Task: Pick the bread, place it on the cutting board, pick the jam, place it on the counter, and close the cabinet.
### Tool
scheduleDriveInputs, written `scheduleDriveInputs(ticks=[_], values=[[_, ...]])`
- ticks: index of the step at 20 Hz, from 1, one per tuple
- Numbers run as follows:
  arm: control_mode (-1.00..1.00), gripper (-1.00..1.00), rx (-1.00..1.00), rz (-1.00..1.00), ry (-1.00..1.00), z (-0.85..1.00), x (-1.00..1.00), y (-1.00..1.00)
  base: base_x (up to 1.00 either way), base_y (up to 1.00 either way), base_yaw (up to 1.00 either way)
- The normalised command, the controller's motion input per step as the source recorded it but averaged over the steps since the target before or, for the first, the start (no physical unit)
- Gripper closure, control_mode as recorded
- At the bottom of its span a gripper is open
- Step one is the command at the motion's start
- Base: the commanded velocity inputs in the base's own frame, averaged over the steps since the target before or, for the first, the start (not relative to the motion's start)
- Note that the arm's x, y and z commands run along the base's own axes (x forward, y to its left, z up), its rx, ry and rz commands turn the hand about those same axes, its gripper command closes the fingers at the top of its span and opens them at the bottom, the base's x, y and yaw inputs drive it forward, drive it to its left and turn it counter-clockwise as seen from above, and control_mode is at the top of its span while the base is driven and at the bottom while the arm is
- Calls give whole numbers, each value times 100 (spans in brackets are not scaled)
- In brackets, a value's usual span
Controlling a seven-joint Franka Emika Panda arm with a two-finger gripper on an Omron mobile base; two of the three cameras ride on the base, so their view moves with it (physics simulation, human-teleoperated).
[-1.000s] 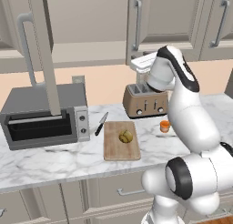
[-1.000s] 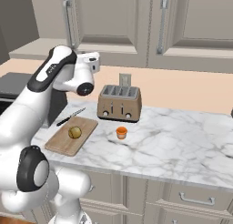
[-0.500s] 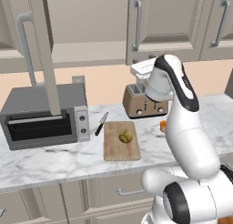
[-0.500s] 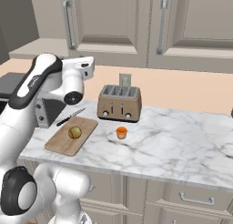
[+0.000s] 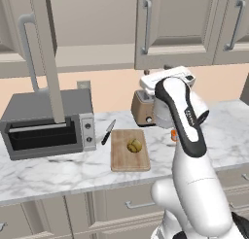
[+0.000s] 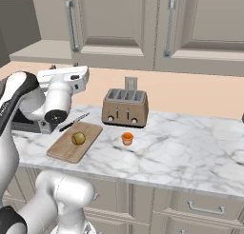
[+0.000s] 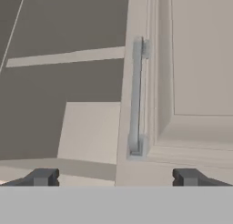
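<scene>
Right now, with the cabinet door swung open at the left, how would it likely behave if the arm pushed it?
The cabinet door is a rigid panel, so it would probably swing as one piece. Pushing near its handle should turn it easily. It looks unobstructed above the toaster oven.

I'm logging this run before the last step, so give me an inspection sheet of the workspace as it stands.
Surface: white marble counter, nothing spilled.
Job's things: bread lies on the cutting board; jam stands on the counter beside the board; cabinet door hangs open over the toaster oven.
Clutter: toaster, knife.
Grippers: gripper open, empty, facing a closed door's handle.
Cables: nothing seen.
Surroundings: wall cabinets above, drawers below.
</scene>
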Motion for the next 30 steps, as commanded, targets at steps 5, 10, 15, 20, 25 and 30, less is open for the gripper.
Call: scheduleDriveInputs(ticks=[5,10,15,20,25,30], values=[[-100,-100,0,-10,0,26,-57,19,0,0,0],[-100,-100,0,-11,4,23,-55,20,0,0,0],[-100,-100,0,-10,8,25,-53,19,0,0,0],[-100,-100,0,-10,11,28,-58,18,0,0,0],[-100,-100,0,-10,12,31,-61,14,0,0,0],[-100,-100,0,-10,13,30,-63,14,0,0,0]])
